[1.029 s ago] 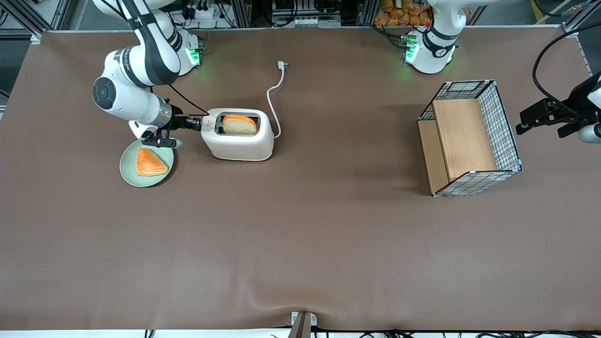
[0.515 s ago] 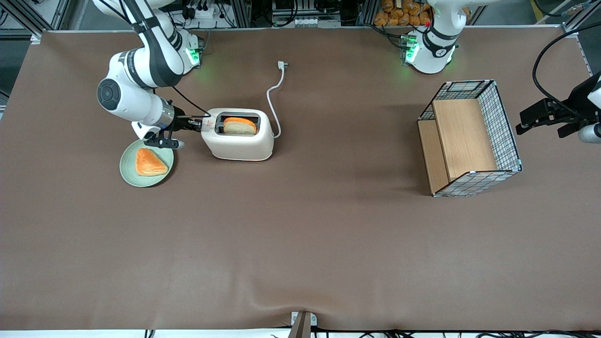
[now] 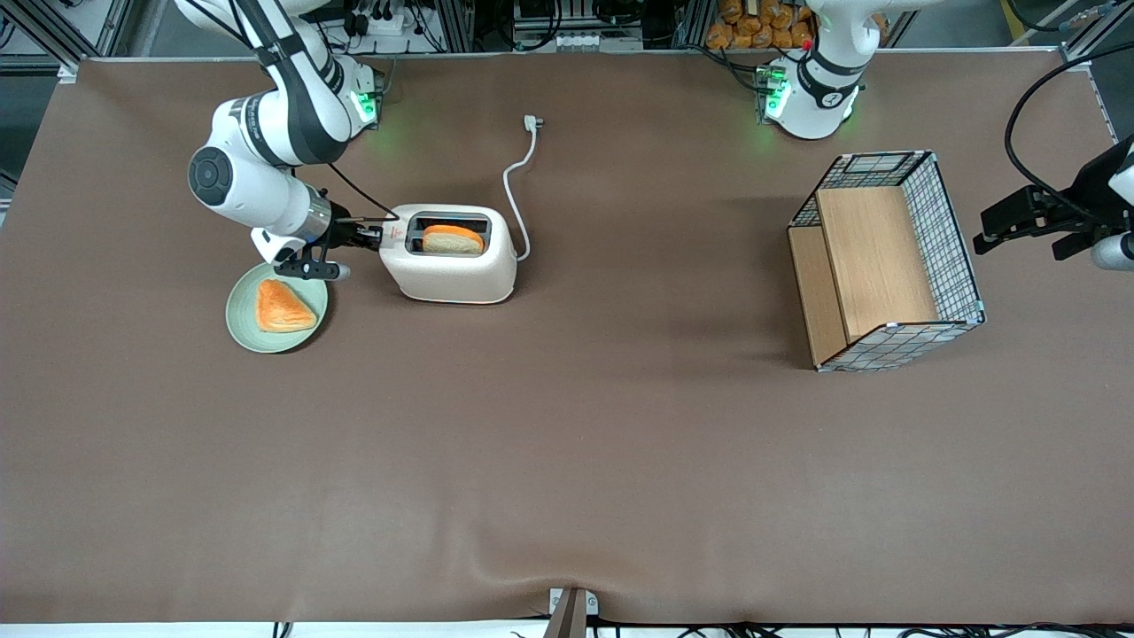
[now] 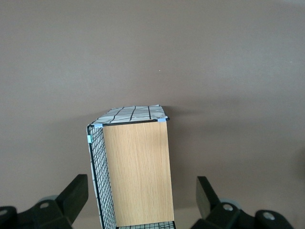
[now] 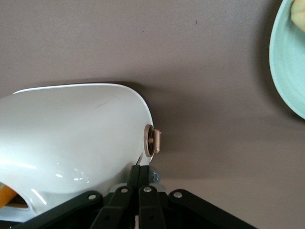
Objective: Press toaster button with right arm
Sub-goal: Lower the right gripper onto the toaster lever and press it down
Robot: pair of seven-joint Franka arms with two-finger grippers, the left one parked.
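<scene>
The cream-white rounded box toaster (image 3: 452,270) stands on the brown table cover (image 3: 567,461) toward the working arm's end, its long top slot holding a slice of bread with an orange-brown crust (image 3: 452,239) that sits partly raised in the slot with its upper part showing. The small pale grey lever tab of the toaster button (image 5: 154,177) juts from the toaster's narrow side, the side facing the working arm; a round bronze knob (image 5: 153,141) sits on the same narrow side, close to the tab. The white jointed right arm (image 3: 266,133) reaches down to that side, and its black thin-fingered gripper (image 3: 376,236) is at the narrow side, its tips against the toaster wall. In the right wrist view the gripper (image 5: 139,168) has both fingers pressed together with no gap, their tips lying directly on the grey tab and covering most of it. A white cord (image 3: 512,190) runs from the toaster's other narrow end to a plug (image 3: 532,122) lying farther from the front camera. A pale green round plate (image 3: 237,323) lies just beside the gripper and nearer the front camera, carrying a triangular orange pastry (image 3: 283,306). A wire-and-wood basket (image 3: 886,257) stands well apart, toward the parked arm's end of the table.
</scene>
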